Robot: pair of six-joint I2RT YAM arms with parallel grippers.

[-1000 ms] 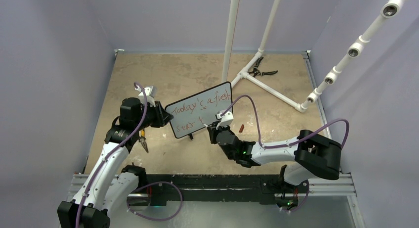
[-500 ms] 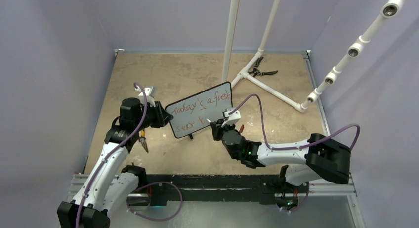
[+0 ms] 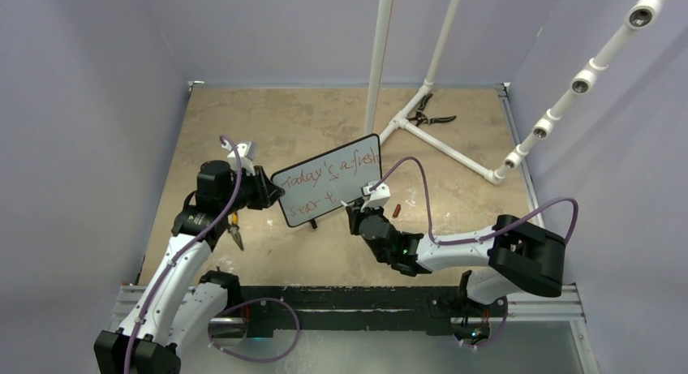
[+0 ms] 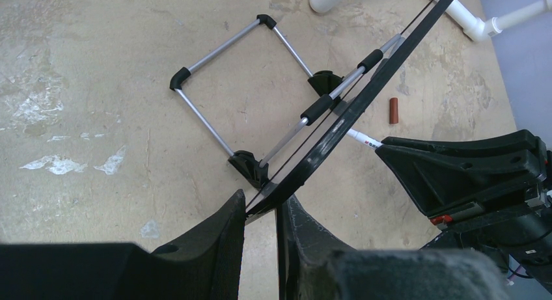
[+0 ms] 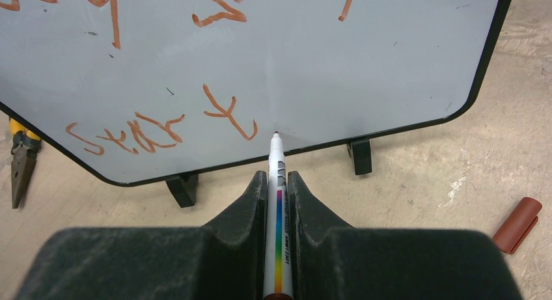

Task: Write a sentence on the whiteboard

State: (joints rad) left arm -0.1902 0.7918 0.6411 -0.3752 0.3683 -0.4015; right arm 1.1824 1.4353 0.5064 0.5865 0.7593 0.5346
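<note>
Two grippers engaged: left gripper [image 4: 260,212] pinches the black-framed white rectangular whiteboard [image 5: 338,66] by its corner; right gripper [image 5: 278,181] clamps a white marker [image 5: 276,158], tip just ahead beside the red cursive sentence [image 5: 226,112], seemingly complete, so withdrawal likely follows.

Even, bright overhead light, soft shadows, sharp frames, slightly blurred foreground wrist-view fingers.

cap [image 3: 397,210]: red-brown, lying on table [image 3: 284,122], rt of centre
yellow pliers [image 3: 235,230]: flat on table, left side
black pliers [image 3: 428,114]: far end, just beside pipe frame [image 3: 380,58]
pipe frame: white, uprights + floor bars
table: beige, mottled
</note>
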